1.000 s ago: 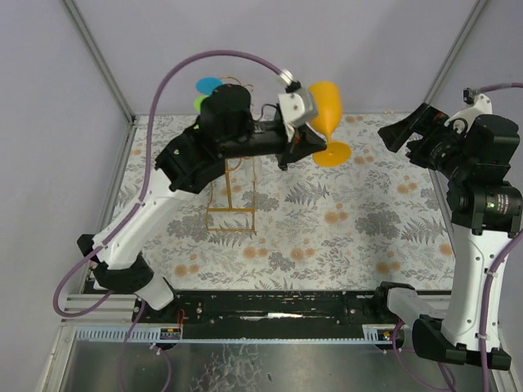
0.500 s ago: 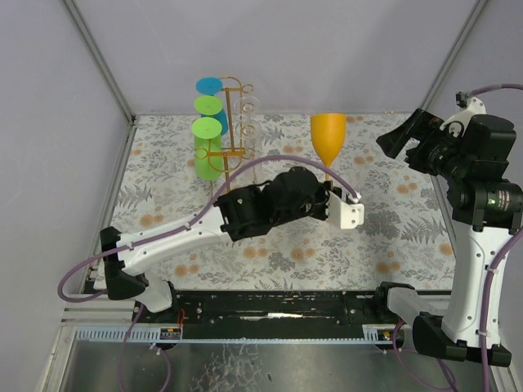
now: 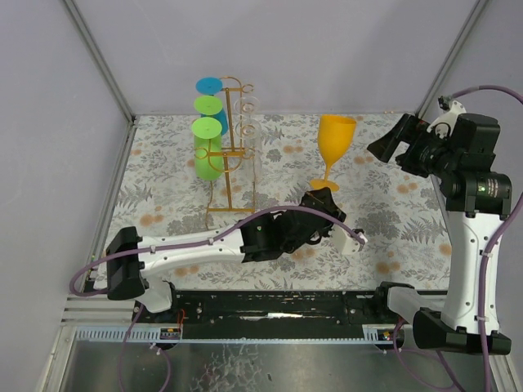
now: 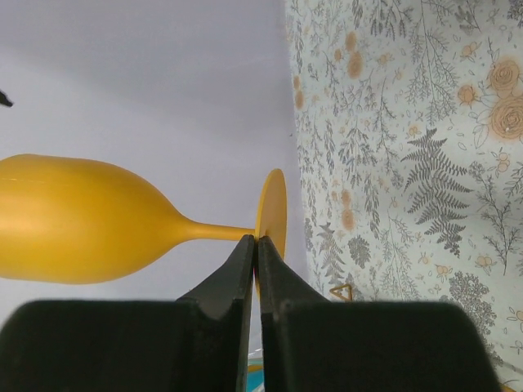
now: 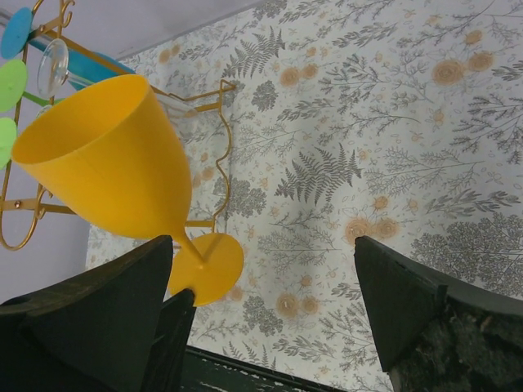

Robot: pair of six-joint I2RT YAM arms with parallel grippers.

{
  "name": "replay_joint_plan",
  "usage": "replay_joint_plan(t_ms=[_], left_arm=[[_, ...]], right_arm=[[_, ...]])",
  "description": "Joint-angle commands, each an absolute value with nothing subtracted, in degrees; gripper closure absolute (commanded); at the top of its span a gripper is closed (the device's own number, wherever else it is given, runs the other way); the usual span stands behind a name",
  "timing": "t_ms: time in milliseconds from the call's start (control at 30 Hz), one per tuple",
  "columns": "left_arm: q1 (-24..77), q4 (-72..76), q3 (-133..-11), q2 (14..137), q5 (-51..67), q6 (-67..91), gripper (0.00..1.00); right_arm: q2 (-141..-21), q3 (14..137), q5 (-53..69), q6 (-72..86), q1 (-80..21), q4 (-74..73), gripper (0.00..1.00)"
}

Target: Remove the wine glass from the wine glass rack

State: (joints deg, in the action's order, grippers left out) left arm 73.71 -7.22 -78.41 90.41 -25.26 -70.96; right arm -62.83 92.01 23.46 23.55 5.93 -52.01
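An orange wine glass [image 3: 336, 135] is held upright above the floral mat, right of the gold wire wine glass rack [image 3: 232, 163]. My left gripper [image 3: 324, 198] is raised above the table, at the glass's foot [image 3: 324, 184]. In the left wrist view the jaws [image 4: 257, 240] are shut, and their tips pinch the rim of the foot [image 4: 274, 208], below the stem. My right gripper [image 3: 391, 139] is open and empty, raised at the right. Its wrist view shows the glass [image 5: 106, 163] and the rack [image 5: 219, 184] beyond my right gripper [image 5: 263, 245].
The rack holds green [image 3: 206, 147] and blue [image 3: 210, 85] glasses and clear ones [image 3: 247, 110]. Grey walls close the back and sides. A black rail [image 3: 270, 306] runs along the near edge. The floral mat [image 3: 392, 220] covers the table.
The left arm has come down from high at the back with the orange glass, which it still holds above the mat. The arm has stretched lower. The right gripper has shifted slightly left.
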Motion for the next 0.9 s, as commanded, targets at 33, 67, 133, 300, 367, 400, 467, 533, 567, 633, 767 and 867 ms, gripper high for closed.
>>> replay_joint_plan(t_ms=[33, 67, 133, 300, 367, 400, 467, 533, 567, 633, 767, 867], left_arm=[[75.1, -0.5, -78.4, 91.6, -28.2, -73.2, 1.00], [75.3, -1.3, -78.9, 91.7, -27.9, -72.6, 1.00], [75.7, -3.3, -80.9, 92.1, -27.3, -70.6, 1.00], [77.1, -5.8, -81.8, 92.6, -27.0, -69.9, 1.00], [77.5, -6.2, -81.4, 92.9, -27.3, -69.9, 1.00], [77.6, -6.3, -81.3, 92.9, -27.4, -70.0, 1.00], [77.8, -6.7, -81.2, 93.1, -27.4, -70.0, 1.00], [78.0, -6.7, -81.3, 93.2, -27.4, -70.1, 1.00], [78.0, -6.8, -81.3, 93.2, -27.4, -70.2, 1.00], [78.2, -6.9, -81.5, 93.4, -27.4, -70.2, 1.00], [78.6, -7.5, -81.6, 93.8, -27.4, -70.1, 1.00], [79.0, -7.7, -81.9, 94.1, -27.3, -70.1, 1.00]], right_arm=[[-62.4, 91.5, 28.5, 24.4, 5.6, -47.7, 0.01], [-62.0, 91.0, 29.1, 24.6, 5.6, -46.9, 0.01], [-61.2, 90.1, 30.5, 24.6, 5.6, -45.3, 0.01], [-60.5, 88.9, 35.1, 23.0, 5.5, -43.0, 0.01], [-61.4, 89.9, 37.0, 22.4, 5.5, -43.5, 0.01], [-61.9, 90.5, 38.3, 22.0, 5.5, -43.8, 0.01], [-62.4, 91.5, 40.0, 21.7, 5.4, -43.9, 0.01], [-62.8, 92.0, 41.5, 21.5, 5.0, -43.7, 0.01], [-63.0, 92.1, 42.0, 21.3, 4.8, -43.7, 0.01], [-63.3, 92.1, 42.8, 20.4, 4.1, -44.0, 0.01], [-63.9, 90.7, 45.6, 19.5, 2.7, -43.4, 0.01], [-64.2, 89.7, 46.6, 18.7, 1.7, -43.0, 0.01]])
